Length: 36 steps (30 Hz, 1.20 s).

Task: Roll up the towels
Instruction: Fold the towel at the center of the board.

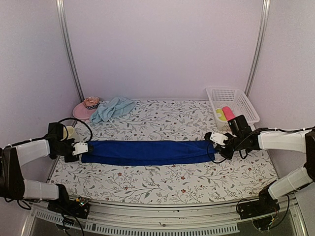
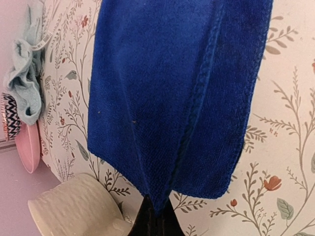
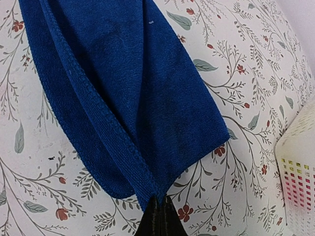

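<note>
A deep royal blue towel (image 1: 147, 152) lies folded into a long strip, stretched left to right across the floral table. My left gripper (image 1: 81, 149) is shut on its left end, where the cloth (image 2: 172, 103) bunches into the black fingertips (image 2: 147, 221). My right gripper (image 1: 215, 146) is shut on the right end, and that cloth (image 3: 123, 93) narrows into its fingertips (image 3: 156, 221). The pale aqua towel (image 1: 112, 108) lies crumpled at the back left, also seen in the left wrist view (image 2: 24, 83).
A pink plate with a patterned bowl on it sits beside the aqua towel at the back left. A cream ribbed cup (image 2: 74, 209) stands close to the left gripper. A white plastic basket (image 1: 231, 105) holding pink and yellow items stands at the back right.
</note>
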Tool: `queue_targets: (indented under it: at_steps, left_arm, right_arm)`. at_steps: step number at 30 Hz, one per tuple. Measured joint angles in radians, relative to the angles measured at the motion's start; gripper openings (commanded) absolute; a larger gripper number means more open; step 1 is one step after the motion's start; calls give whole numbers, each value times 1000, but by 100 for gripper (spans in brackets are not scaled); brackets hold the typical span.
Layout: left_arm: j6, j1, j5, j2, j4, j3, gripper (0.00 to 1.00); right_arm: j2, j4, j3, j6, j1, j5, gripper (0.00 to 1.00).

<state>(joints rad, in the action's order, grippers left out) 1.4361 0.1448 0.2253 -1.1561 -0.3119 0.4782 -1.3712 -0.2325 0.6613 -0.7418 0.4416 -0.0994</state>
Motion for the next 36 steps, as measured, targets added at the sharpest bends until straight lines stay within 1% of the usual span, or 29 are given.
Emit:
queue_targets:
  at_steps: [13,24,26,27,28,29,30,32,33,34,36]
  left_arm:
    - [38,5,10,14,-53,0,0]
    - [60,9,-2,18,-50,-12,0]
    - [61,9,-5,18,-48,-21,1]
    - [62,9,-5,17,-48,-24,2]
    - [63,9,-5,17,-47,-25,4]
    - [64,9,-6,17,-47,-26,9]
    - [64,9,-6,16,-45,-26,16]
    - [71,10,-8,16,-43,-26,31]
    - [69,11,-10,15,-42,-26,37]
    - [68,11,-13,13,-42,-26,40]
    - [67,14,-16,10,-45,-26,49]
  right_arm:
    - [8,0,-12,-6,6,14,1]
    - [27,-7,-42,-31,19,16,2]
    - [27,-7,-43,-34,22,16,3]
    - [26,-7,-43,-34,23,16,7]
    - [23,-7,-43,-35,23,16,8]
    - [21,-7,-43,-37,24,17,10]
    - [19,-8,-44,-38,25,19,13]
    - [15,-8,-44,-40,25,22,31]
    - [14,-8,-44,-45,26,24,38]
    - [14,-9,-44,-38,27,26,43]
    - [14,-11,-44,-42,30,34,47]
